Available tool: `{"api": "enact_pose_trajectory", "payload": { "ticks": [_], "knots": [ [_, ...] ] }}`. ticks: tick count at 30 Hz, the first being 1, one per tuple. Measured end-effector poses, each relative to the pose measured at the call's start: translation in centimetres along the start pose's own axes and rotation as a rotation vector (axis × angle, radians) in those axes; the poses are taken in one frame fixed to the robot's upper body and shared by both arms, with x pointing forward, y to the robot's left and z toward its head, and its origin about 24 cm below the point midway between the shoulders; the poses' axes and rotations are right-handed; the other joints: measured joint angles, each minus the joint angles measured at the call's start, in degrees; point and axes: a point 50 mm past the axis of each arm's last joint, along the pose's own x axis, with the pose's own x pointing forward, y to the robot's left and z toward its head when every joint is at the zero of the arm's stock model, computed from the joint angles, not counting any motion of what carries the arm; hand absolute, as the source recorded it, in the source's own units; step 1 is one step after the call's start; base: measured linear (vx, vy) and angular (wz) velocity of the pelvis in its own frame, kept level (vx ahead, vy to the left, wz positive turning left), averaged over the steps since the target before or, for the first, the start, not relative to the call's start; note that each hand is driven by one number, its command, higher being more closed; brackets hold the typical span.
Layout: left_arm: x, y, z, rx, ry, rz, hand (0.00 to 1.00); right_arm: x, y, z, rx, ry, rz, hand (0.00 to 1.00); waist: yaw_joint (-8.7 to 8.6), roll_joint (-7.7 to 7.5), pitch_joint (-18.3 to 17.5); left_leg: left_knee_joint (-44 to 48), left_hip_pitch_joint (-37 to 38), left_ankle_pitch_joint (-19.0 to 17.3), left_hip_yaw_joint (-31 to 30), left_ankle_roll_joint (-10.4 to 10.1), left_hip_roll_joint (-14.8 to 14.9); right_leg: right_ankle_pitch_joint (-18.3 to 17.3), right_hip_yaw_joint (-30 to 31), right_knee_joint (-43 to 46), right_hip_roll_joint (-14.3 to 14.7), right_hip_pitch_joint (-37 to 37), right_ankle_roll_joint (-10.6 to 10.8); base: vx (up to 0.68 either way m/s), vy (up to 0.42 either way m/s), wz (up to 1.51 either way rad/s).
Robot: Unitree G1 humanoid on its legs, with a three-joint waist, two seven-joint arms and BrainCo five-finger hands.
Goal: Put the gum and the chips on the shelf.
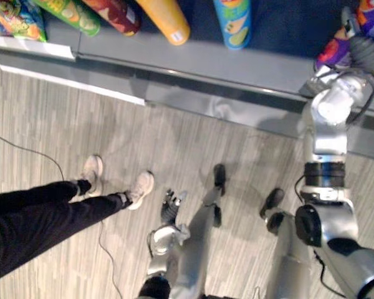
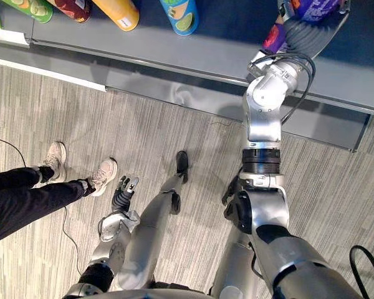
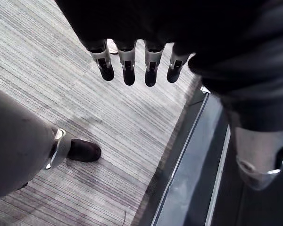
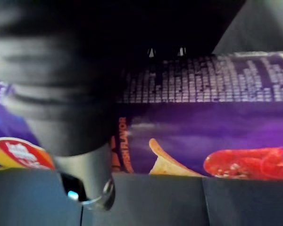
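A purple chip can [image 2: 311, 9] with a red picture on its front stands at the right end of the grey shelf [image 1: 237, 68]. My right hand [image 2: 305, 34] is raised to that shelf and is on the can. In the right wrist view the can [image 4: 203, 141] sits between my thumb [image 4: 87, 181] and the fingers behind it, just above the shelf board [image 4: 179, 202]. My left hand [image 1: 170, 208] hangs low beside my leg over the floor. Its fingers [image 3: 127, 66] are straight and hold nothing.
Several tall chip cans stand on the shelf to the left: green [image 1: 68, 15], red [image 1: 115, 12], orange [image 1: 165, 22] and blue [image 1: 232, 25]. A person's legs in dark trousers [image 1: 43, 212] and pale shoes [image 1: 140, 187] stand on the striped floor at my left.
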Motion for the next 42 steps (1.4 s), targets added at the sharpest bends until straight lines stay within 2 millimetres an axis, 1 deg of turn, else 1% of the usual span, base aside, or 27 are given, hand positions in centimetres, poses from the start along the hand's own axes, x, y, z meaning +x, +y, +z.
{"api": "enact_pose_trajectory", "payload": {
  "ticks": [5,10,12,17,18,20,22,24,26,35,42],
  "knots": [
    [0.0,-0.1,0.3,-0.004,-0.011,-0.007,0.00,-0.1,0.3,-0.1,-0.030,-0.015,0.027,1.00,0.01,0.00,0.00,0.20,-0.23,-0.08,0.03,-0.03,0.05,-0.01,0.07,0.10,0.01,-0.21,-0.01,-0.02,-0.041,0.00],
    [0.0,-0.1,0.3,-0.004,-0.012,-0.006,0.00,-0.2,0.5,0.2,-0.013,-0.041,0.037,1.00,0.07,0.01,-0.01,0.38,-1.25,-0.42,0.29,-0.25,0.10,0.00,0.49,0.29,0.01,-1.62,-0.02,-0.03,-0.043,-0.02],
    [0.0,-0.1,0.3,-0.004,-0.012,-0.006,0.00,-0.2,0.7,0.3,-0.008,-0.049,0.043,1.00,0.07,0.01,-0.01,0.45,-1.44,-0.18,0.35,0.07,0.13,0.00,0.59,0.59,0.01,-1.88,-0.02,-0.01,-0.027,-0.01],
    [0.0,-0.1,0.3,-0.004,-0.012,-0.007,0.00,-0.6,0.8,0.1,-0.011,-0.048,0.060,1.00,0.08,0.01,-0.01,1.10,-1.63,-0.31,0.52,0.00,0.43,0.01,0.76,0.47,0.28,-1.89,-0.04,-0.02,-0.046,-0.03],
    [0.0,-0.1,0.3,-0.005,-0.013,-0.006,0.00,-0.8,1.0,0.1,-0.013,-0.047,0.069,0.00,0.06,0.01,-0.01,1.57,-1.87,-0.51,0.54,-0.11,0.64,0.02,0.79,0.41,0.47,-1.92,-0.05,-0.02,-0.055,-0.06],
    [0.0,-0.1,0.3,-0.005,-0.012,-0.007,0.00,-1.0,1.1,-0.2,-0.016,-0.034,0.077,0.00,0.06,0.01,-0.01,2.23,-2.14,-0.78,0.54,-0.21,0.91,0.02,0.81,0.47,0.66,-1.98,-0.05,-0.02,-0.051,-0.05],
    [0.0,-0.1,0.3,-0.005,-0.013,-0.009,0.00,-1.5,1.0,-1.1,-0.038,0.002,0.093,0.00,0.08,0.01,-0.01,2.26,-2.13,-0.80,0.55,-0.23,1.00,0.02,0.84,0.48,0.75,-2.00,-0.05,-0.02,-0.043,-0.02],
    [0.0,-0.1,0.3,-0.005,-0.013,-0.009,0.00,-2.2,0.5,-2.6,-0.083,0.059,0.102,0.00,0.09,0.01,-0.01,2.30,-2.15,-0.79,0.63,-0.23,1.06,0.02,0.92,0.49,0.81,-2.04,-0.06,-0.02,-0.042,-0.02],
    [0.0,-0.1,0.3,-0.005,-0.012,-0.009,0.00,-2.7,0.4,-3.2,-0.093,0.089,0.101,0.00,0.10,0.00,-0.01,2.32,-2.17,-0.79,0.70,-0.23,1.11,0.04,0.98,0.46,0.88,-2.08,-0.07,-0.02,-0.038,-0.02],
    [0.0,0.0,0.3,-0.005,-0.012,-0.008,0.00,-3.0,0.6,-3.4,-0.089,0.105,0.106,0.00,0.60,0.00,0.00,2.81,-2.19,-1.02,1.24,-0.53,2.16,0.07,1.37,0.25,1.93,-2.23,-0.10,-0.02,-0.054,-0.06],
    [0.0,0.0,0.2,-0.005,-0.010,-0.007,0.00,-3.4,0.4,-4.3,-0.110,0.136,0.113,0.00,0.52,-0.04,-0.02,3.60,-2.20,-1.27,1.37,-0.55,2.64,0.16,1.46,0.20,2.30,-1.96,-0.23,-0.01,-0.046,-0.03]
  ]
}}
